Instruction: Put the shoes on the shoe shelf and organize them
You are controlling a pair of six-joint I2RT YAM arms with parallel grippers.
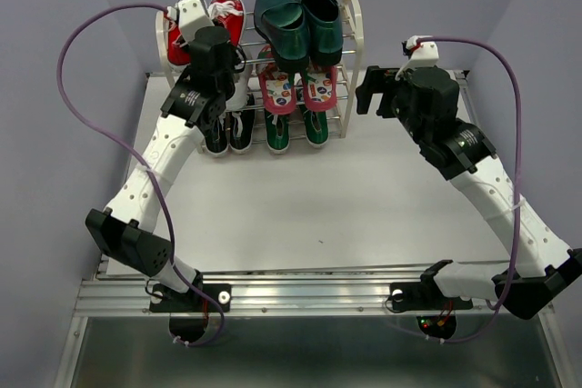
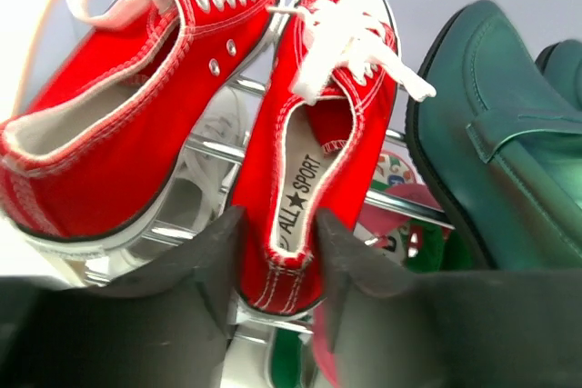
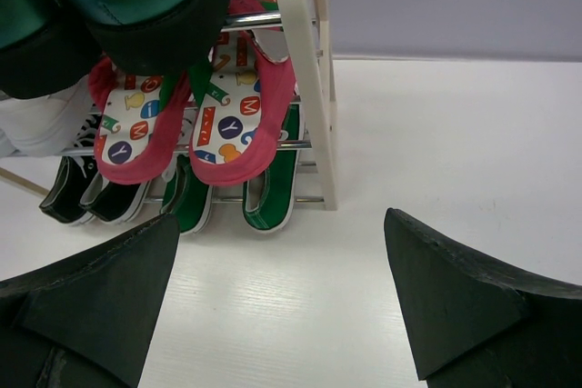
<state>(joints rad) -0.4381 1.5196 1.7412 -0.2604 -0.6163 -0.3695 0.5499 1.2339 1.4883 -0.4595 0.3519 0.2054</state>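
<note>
While its fingers stand wide apart with nothing between them, the right hand (image 3: 280,220) hovers over the white desk (image 1: 364,197), just right of the shoe shelf (image 3: 305,61). Farther in, every shoe sits on the shelf. On the lowest tier the green canvas sneakers (image 3: 268,202) rest at the right, with black sneakers (image 1: 227,132) to their left. Above them the red-strapped flip-flops (image 3: 191,115) lie on the middle rods, beside white sneakers (image 3: 41,120). On top, the dark-green heels (image 1: 298,17) fill the right half and red sneakers (image 2: 318,161) the left. The left hand (image 2: 277,220) is at that top tier, its fingers (image 2: 218,261) flanking the heel of the red sneaker nearer the heels. Whether they pinch it I cannot tell.
</note>
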